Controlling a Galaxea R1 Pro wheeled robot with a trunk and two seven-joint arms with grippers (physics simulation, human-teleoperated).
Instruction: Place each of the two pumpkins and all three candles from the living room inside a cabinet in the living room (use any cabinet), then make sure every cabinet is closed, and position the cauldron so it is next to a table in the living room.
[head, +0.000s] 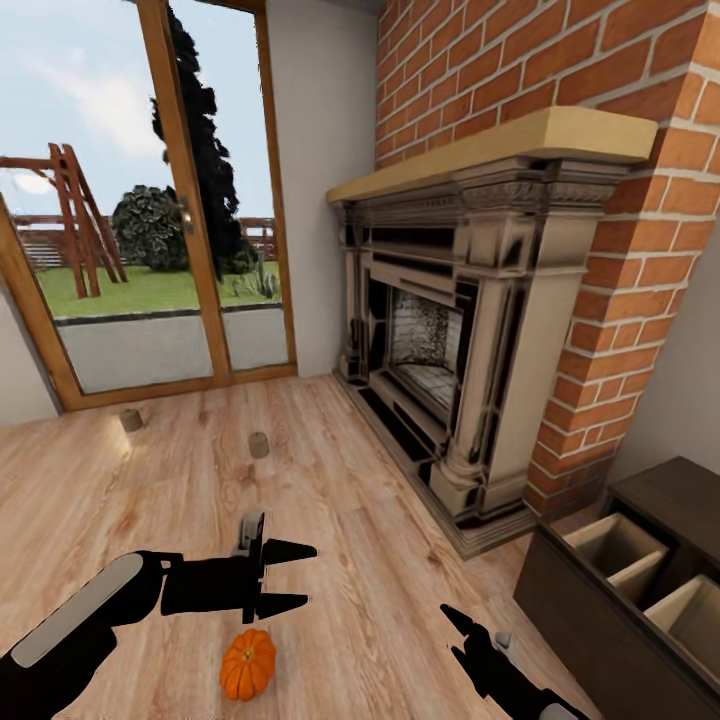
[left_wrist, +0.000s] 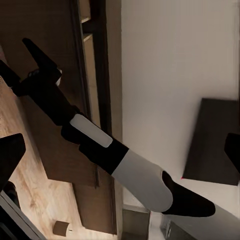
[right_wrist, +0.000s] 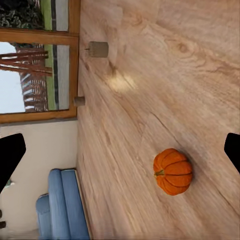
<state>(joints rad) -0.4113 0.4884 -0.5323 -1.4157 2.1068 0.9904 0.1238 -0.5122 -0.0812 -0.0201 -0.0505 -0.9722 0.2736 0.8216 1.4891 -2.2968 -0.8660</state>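
both pincers (left (head: 290, 578), right (head: 452, 622)) spread apart

A pumpkin (head: 248, 664) sat on the floor (head: 380, 560) below the open left claw (head: 290, 578); two candles (head: 131, 420) (head: 259, 444) stood farther off. The cabinet (head: 620, 610) had open drawers.

A bright orange, ribbed pumpkin (head: 248, 664) is seen on a pale, grained wood floor (head: 330, 470), with two dull grey-brown candles (head: 131, 420) farther off. Red brick with pale mortar is shown on the chimney wall (head: 640, 250), and the cabinet (head: 600, 620) is coloured dark brown with pale drawer interiors. Both grippers are rendered black, the left gripper (head: 288, 578) and the right gripper (head: 462, 632).
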